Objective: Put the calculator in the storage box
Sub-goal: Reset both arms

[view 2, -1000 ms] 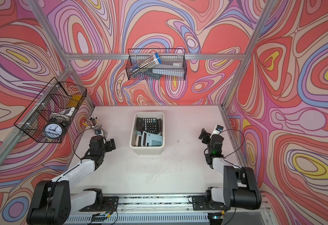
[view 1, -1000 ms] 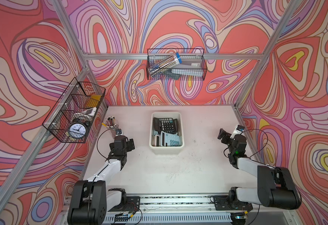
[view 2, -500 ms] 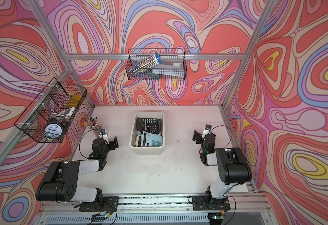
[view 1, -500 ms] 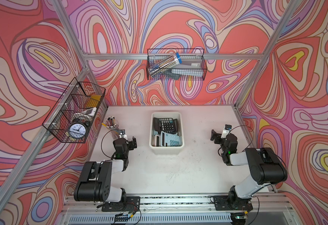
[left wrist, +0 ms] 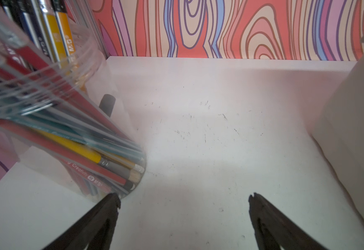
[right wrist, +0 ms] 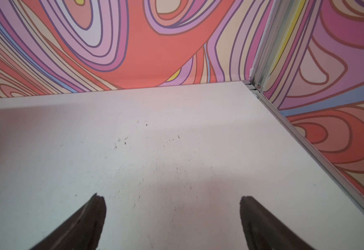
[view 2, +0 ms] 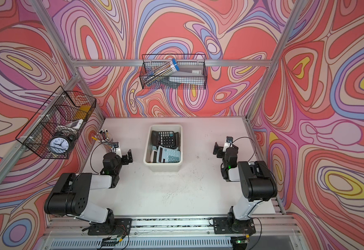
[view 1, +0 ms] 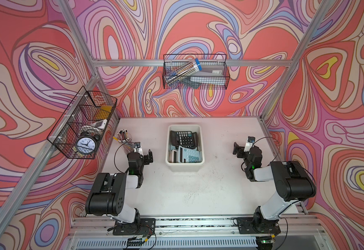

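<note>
One cream-white rectangular plastic storage box (view 1: 184, 167) (view 2: 162, 168) stands on the white worktop (view 1: 187, 190), midway between the two arms and nearer the back wall. Three calculators can be counted inside it: one black calculator (view 1: 183, 138) at the far end, one pale blue calculator (view 1: 191, 155) at the near end, and one white calculator (view 1: 174, 156) just beside the blue one. Whether others lie beneath cannot be told.

Two black wire baskets hang on the walls. One is on the left wall (view 1: 83, 127) and holds one black alarm clock (view 1: 86, 144); the other is on the back wall (view 1: 195, 72). One clear plastic cup (view 1: 123, 139) (left wrist: 57, 129) full of pencils stands at the worktop's left edge.

Both arms are folded low with their forearms reaching toward the back wall. The left hand (view 1: 143, 151) (left wrist: 184, 198) is spread wide and empty, with one fingertip just beside the cup's base and the box wall on its other side. The right hand (view 1: 242, 147) (right wrist: 172, 198) is likewise spread wide and empty over bare worktop, well apart from the box.
</note>
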`<state>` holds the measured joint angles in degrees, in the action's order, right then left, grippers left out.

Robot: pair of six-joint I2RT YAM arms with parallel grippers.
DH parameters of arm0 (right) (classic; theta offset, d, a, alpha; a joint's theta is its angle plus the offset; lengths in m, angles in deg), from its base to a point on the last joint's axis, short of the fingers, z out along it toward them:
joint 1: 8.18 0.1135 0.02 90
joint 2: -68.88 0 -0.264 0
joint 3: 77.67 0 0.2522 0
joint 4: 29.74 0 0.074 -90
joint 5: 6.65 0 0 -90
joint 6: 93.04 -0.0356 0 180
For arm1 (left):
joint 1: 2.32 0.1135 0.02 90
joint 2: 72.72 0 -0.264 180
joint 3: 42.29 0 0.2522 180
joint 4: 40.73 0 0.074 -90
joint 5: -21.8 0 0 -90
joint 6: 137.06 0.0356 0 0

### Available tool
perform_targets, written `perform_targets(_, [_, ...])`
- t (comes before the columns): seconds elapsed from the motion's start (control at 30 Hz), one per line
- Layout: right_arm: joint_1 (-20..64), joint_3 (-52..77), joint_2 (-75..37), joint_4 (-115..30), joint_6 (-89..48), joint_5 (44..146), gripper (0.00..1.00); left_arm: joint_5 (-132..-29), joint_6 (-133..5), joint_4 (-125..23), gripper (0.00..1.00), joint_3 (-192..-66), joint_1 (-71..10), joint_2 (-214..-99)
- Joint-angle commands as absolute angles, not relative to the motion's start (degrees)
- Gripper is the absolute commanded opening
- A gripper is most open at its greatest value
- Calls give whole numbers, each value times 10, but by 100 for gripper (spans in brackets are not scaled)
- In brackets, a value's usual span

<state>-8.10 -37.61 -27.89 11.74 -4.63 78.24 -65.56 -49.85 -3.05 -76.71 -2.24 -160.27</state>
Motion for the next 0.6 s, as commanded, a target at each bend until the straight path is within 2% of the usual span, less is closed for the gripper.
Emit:
perform_targets(0.0, [-81, -372, -284, 114, -49, 777, 98, -684, -483, -57, 99, -781, -21, -1604])
perform_targets(0.57, [-81, -371, -284, 111, -49, 780, 98, -684, -483, -49, 99, -779, -21, -1606])
